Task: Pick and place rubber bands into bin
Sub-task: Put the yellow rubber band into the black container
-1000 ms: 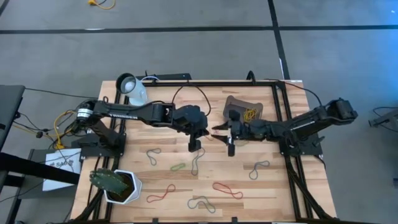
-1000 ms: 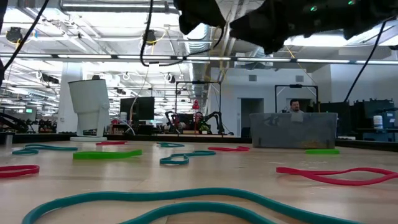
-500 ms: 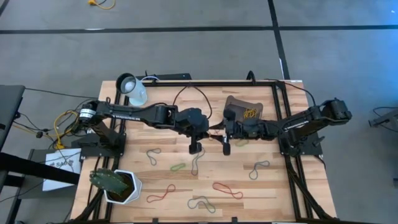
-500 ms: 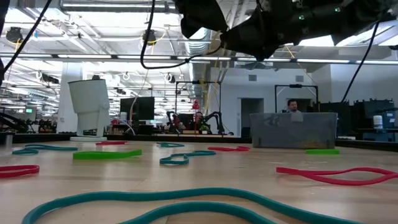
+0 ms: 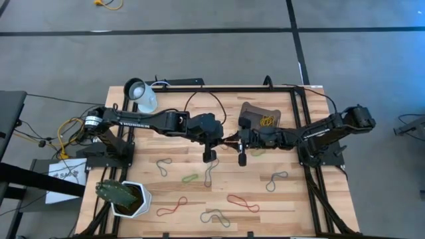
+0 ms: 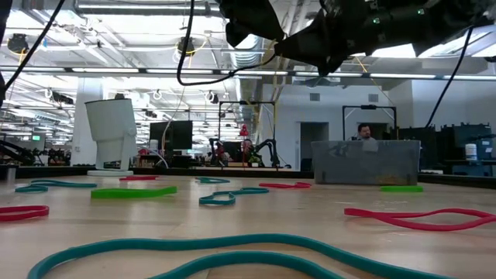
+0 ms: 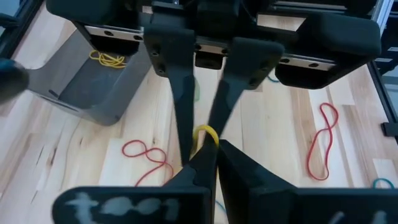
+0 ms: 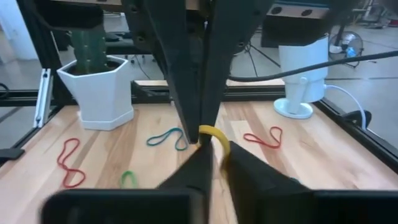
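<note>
Above the middle of the table my left gripper (image 5: 223, 142) and my right gripper (image 5: 230, 142) meet tip to tip, both shut on one yellow rubber band (image 7: 206, 132). The bin (image 5: 255, 114) stands at the far side, right of centre, with yellow bands (image 5: 267, 121) lying in it. More rubber bands lie flat on the wood nearer the front: green (image 5: 190, 178), grey (image 5: 210, 171) and red (image 5: 242, 202). My left gripper pinches the yellow band's lower part (image 7: 200, 144) between its two fingertips, coming from the table's left and slanting down. The band's small loop (image 7: 207, 130) stands up above the tips, clear of the table. My right gripper has its two fingers closed on the same band (image 8: 214, 135), coming almost level from the table's right. Its fingertips (image 7: 186, 140) lie against my left gripper's tips. Which part of the loop it has, the fingers hide.
A white cup (image 5: 141, 95) stands at the far left corner and a white pot with a plant (image 5: 126, 197) at the near left. A black cable loop (image 5: 202, 99) lies behind the grippers. A dark frame (image 5: 299, 119) runs along the table's sides.
My right gripper has edged toward the table's left until it met my left gripper, then shut its fingers on the yellow band there. The left gripper has kept still, with the band clear of the table throughout.
</note>
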Tool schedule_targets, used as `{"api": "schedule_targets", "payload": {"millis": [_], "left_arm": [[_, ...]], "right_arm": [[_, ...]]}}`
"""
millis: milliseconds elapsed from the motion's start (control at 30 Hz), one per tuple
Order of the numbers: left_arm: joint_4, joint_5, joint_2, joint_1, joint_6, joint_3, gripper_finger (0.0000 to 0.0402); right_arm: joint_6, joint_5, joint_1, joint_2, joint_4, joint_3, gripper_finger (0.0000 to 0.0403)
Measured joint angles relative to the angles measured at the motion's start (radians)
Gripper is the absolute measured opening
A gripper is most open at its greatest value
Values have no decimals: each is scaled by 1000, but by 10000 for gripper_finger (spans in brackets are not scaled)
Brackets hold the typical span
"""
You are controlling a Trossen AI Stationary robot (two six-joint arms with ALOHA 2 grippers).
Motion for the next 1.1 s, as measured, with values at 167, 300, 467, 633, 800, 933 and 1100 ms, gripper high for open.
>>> {"api": "schedule_targets", "payload": {"millis": [167,300,467,633,800,933,1100], "left_arm": [[0,0,0,0,6,0,0],[-6,0,-1,0,56,0,10],[-10,-45,-1,0,68,0,35],[-17,-266,-2,1,77,0,57],[-101,-491,-26,20,109,2,62],[-175,-547,-77,37,87,2,62],[-214,-557,-168,53,82,2,62]], "right_arm": [[0,0,-10,0,-3,0,8],[0,0,-10,0,-4,0,4],[0,2,-10,0,-41,0,2],[0,66,-12,-19,-109,-1,2],[-22,220,-12,-144,-239,-1,1],[-70,440,-16,-312,-391,-1,1],[-72,662,-85,-518,-593,0,1]]}}
